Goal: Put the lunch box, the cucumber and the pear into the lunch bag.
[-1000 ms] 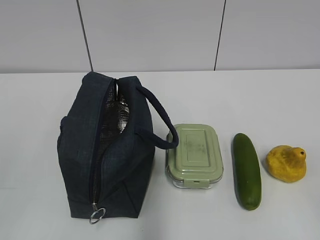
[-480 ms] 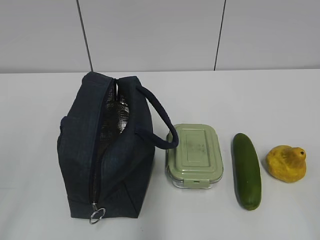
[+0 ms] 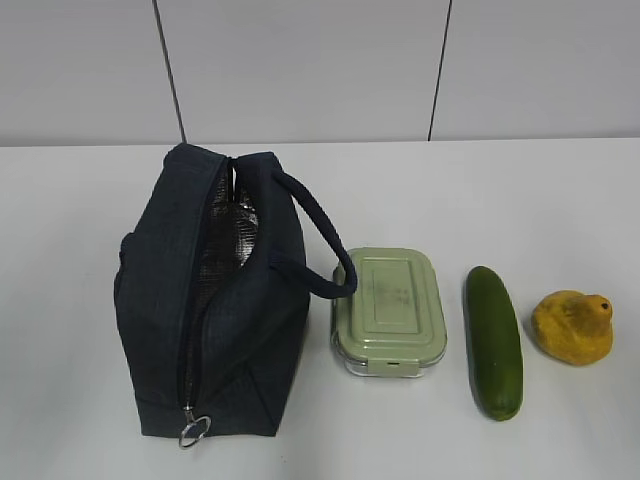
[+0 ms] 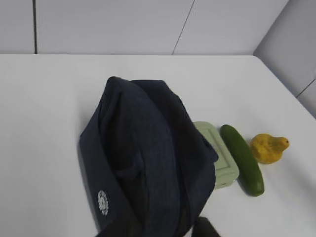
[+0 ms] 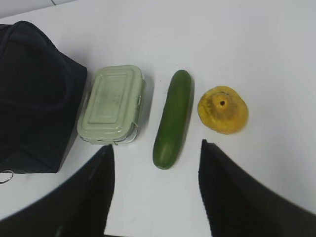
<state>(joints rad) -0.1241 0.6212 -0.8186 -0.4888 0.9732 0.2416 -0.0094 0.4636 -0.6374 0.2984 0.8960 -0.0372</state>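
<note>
The navy lunch bag (image 3: pixel 230 300) stands on the left of the table with its zipper open, showing the silver lining (image 3: pixel 236 232). The ring pull (image 3: pixel 193 431) is at its near end. To its right lie the sage-green lunch box (image 3: pixel 390 308), the cucumber (image 3: pixel 494 340) and the yellow pear (image 3: pixel 573 325), in a row and apart. My right gripper (image 5: pixel 156 144) is open and empty above the table, near the cucumber's (image 5: pixel 173 118) near end. In the left wrist view two dark fingertips show over the bag's lower part. Neither gripper shows in the exterior view.
The white table (image 3: pixel 500 200) runs back to a grey panelled wall (image 3: pixel 300 70). The bag's looped handle (image 3: pixel 325 235) hangs over toward the lunch box. The table's right edge (image 4: pixel 291 94) shows in the left wrist view.
</note>
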